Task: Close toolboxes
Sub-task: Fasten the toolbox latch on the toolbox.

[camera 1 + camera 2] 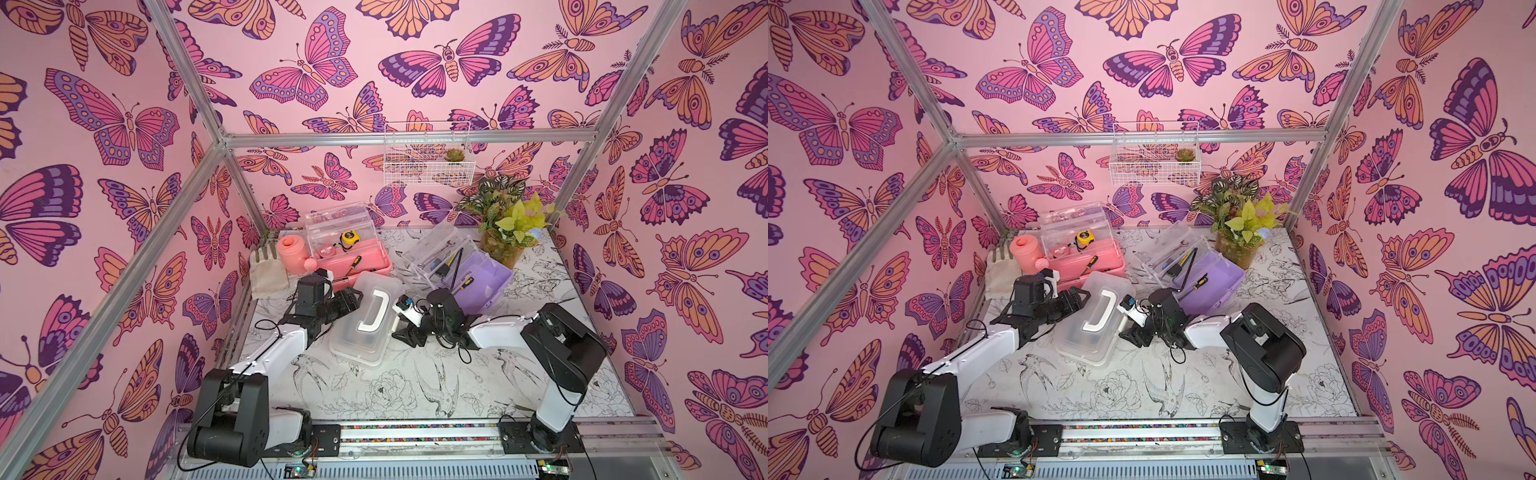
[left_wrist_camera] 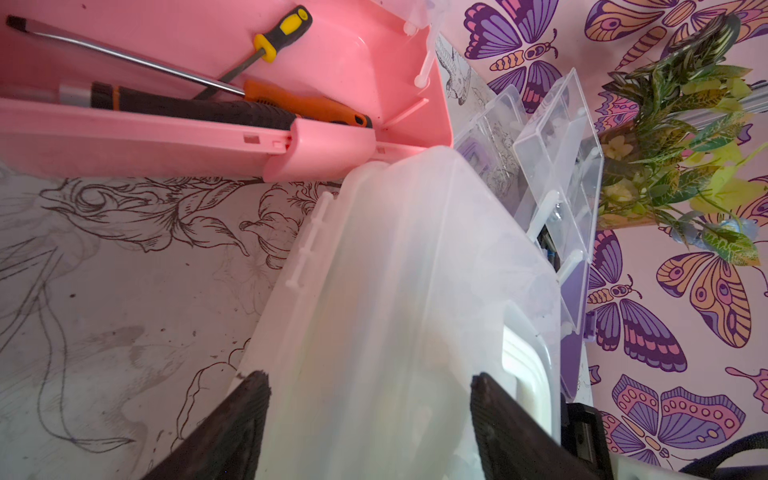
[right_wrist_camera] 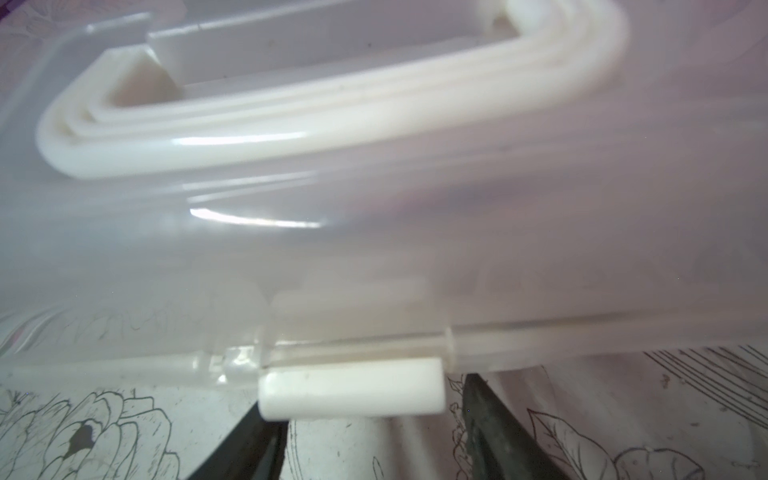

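Spread right jaws flank the latch [image 3: 351,388] of the white toolbox [image 1: 365,332]; spread left jaws straddle its lid [image 2: 395,282].

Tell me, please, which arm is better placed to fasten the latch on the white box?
The right. The latch sits just in front of the right gripper, between its open jaws. The left gripper straddles the white box on its hinge side, away from the latch.
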